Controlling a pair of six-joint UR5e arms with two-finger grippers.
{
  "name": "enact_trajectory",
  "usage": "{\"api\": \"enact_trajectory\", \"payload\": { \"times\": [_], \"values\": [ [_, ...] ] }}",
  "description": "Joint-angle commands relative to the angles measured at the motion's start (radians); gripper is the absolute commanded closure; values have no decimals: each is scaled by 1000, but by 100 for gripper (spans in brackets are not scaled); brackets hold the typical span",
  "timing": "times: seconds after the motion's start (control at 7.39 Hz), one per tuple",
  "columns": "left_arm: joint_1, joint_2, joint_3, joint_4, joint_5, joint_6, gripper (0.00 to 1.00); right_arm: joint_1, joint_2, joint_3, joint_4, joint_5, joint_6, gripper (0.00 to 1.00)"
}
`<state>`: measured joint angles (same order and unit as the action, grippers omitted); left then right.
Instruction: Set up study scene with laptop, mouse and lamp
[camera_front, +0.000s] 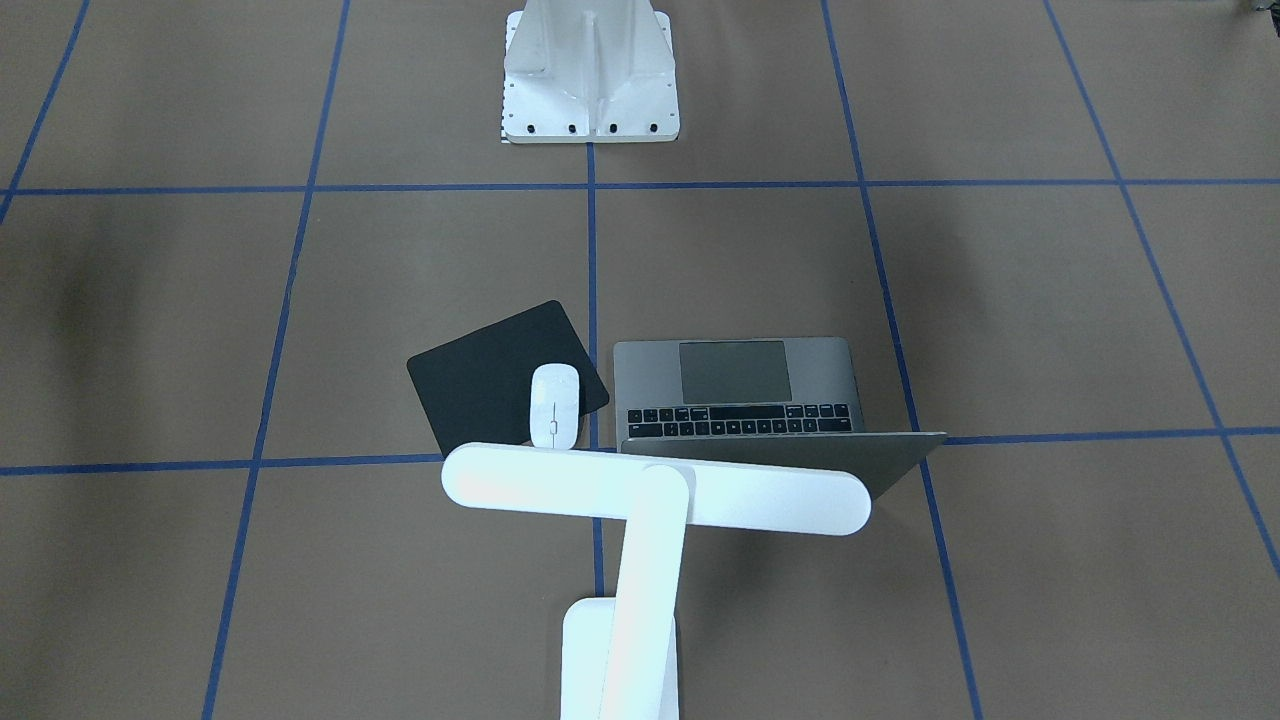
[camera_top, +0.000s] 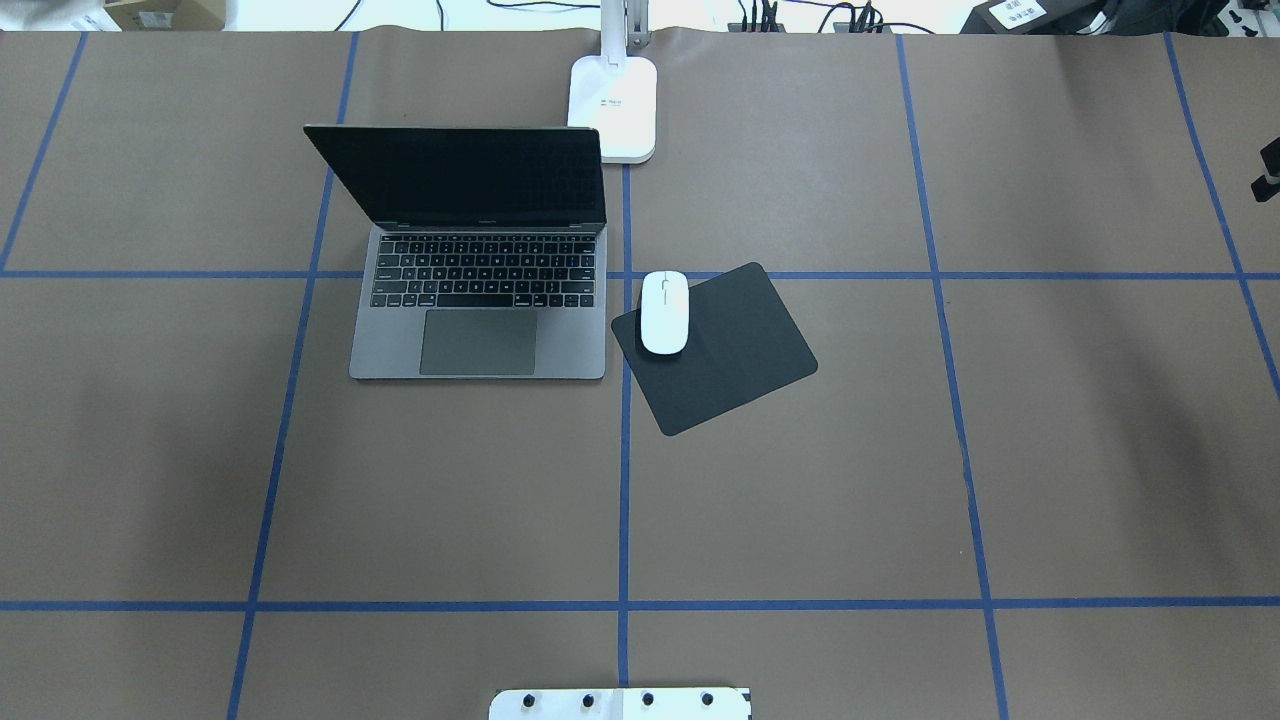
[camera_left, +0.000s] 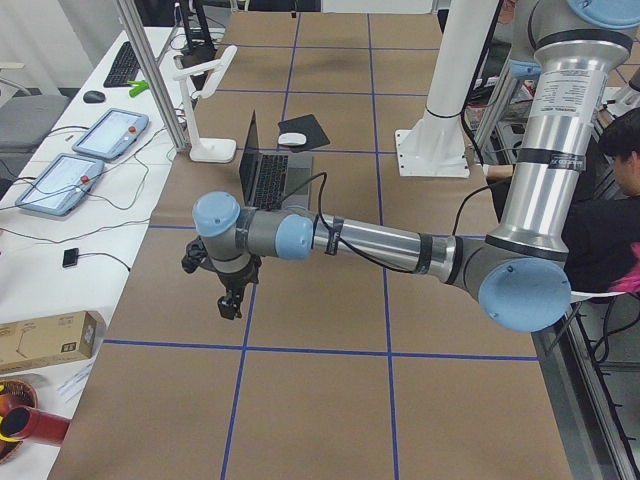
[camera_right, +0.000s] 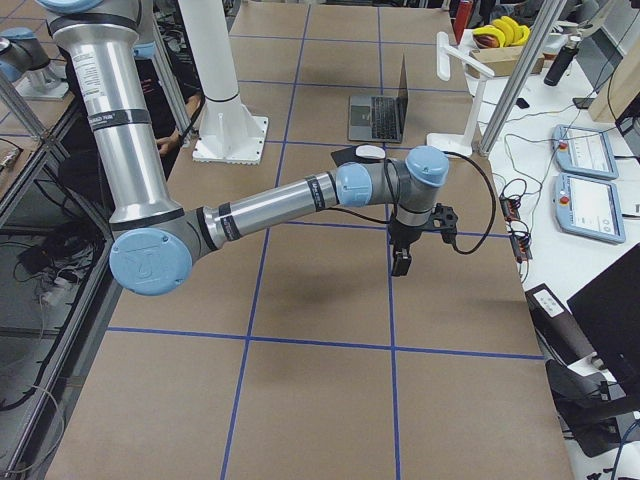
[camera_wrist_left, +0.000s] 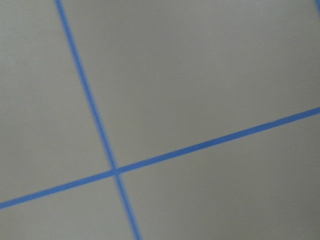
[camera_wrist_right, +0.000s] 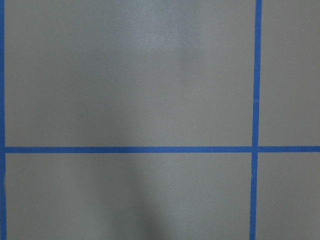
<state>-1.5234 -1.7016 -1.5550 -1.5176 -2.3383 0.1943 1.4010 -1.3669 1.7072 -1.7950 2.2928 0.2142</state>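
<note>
Laptop (camera_top: 478, 300) sits open on the brown table (camera_top: 450, 480), its dark screen upright and its keyboard and trackpad facing the robot's side. It lies left of the table's middle tape line in the overhead view, its right edge close to that line.

Just beside it, on the robot's right, the mouse (camera_top: 664, 312) lies lengthwise on the near-laptop corner of a black mouse pad (camera_top: 735, 360). The pad is turned at an angle to the blue tape lines (camera_top: 624, 480), and the mouse's far end reaches past the pad's edge. Mouse and laptop are near each other but do not touch.

Behind them the lamp (camera_front: 655, 490) stands with its base at the table's far edge, close to the right corner of the laptop's lid. Its arm rises to a long flat bar head held level across the front-facing view, above the lid's top edge.

Both arms are stretched out low, well apart from these three things. The left gripper (camera_left: 231, 304) hangs pointing down over bare table at the robot's left end. The right gripper (camera_right: 400, 262) hangs the same way at the robot's right end. Both pairs of fingers are open. Each wrist camera shows only brown table and crossing tape lines.

A white bolted pedestal (camera_front: 590, 80) stands at the robot's edge of the table.
</note>
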Motion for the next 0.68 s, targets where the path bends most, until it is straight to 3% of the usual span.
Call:
{"api": "enact_trajectory", "payload": {
  "times": [0.0,0.54],
  "values": [
    [-41,121,15,-55,-3,48,0,3,-62,31,2,-1,-3,0],
    [-47,161,13,-95,-3,47,0,41,-172,94,51,5,-3,0]
  ]
}}
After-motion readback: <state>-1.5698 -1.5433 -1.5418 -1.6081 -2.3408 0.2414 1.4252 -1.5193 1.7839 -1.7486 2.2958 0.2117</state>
